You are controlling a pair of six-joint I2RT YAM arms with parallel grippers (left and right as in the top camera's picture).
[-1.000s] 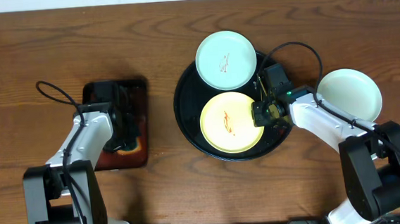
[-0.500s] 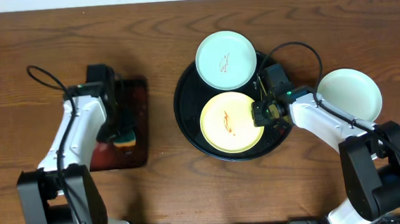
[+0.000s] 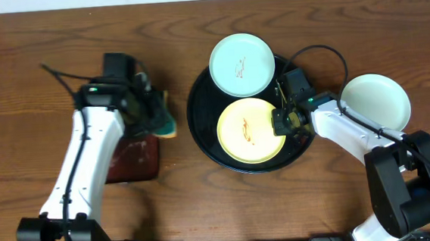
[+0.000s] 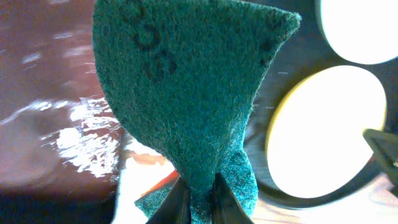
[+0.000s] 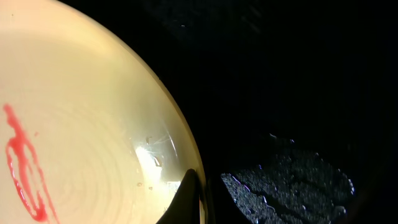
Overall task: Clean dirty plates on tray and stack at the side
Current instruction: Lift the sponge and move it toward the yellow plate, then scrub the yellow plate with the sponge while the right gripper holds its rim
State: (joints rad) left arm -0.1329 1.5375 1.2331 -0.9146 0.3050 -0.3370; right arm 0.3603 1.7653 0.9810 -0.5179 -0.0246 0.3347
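A green cloth is pinched at its lower corner by the closed jaws of the left gripper (image 4: 200,198), held between the red-brown tray (image 3: 136,162) and the black tray (image 3: 197,99). The rim of the yellow plate (image 3: 248,131) is clamped by the closed jaws of the right gripper (image 3: 280,122), the plate lying inside the black tray. A smeared mint plate (image 3: 242,65) is seen at that tray's far edge; a second mint plate (image 3: 377,101) lies on the tabletop (image 3: 43,56). The cloth should be laid flat on the red smear (image 5: 22,162) and drawn across lightly while the rim is pinned, lest the plate be skated
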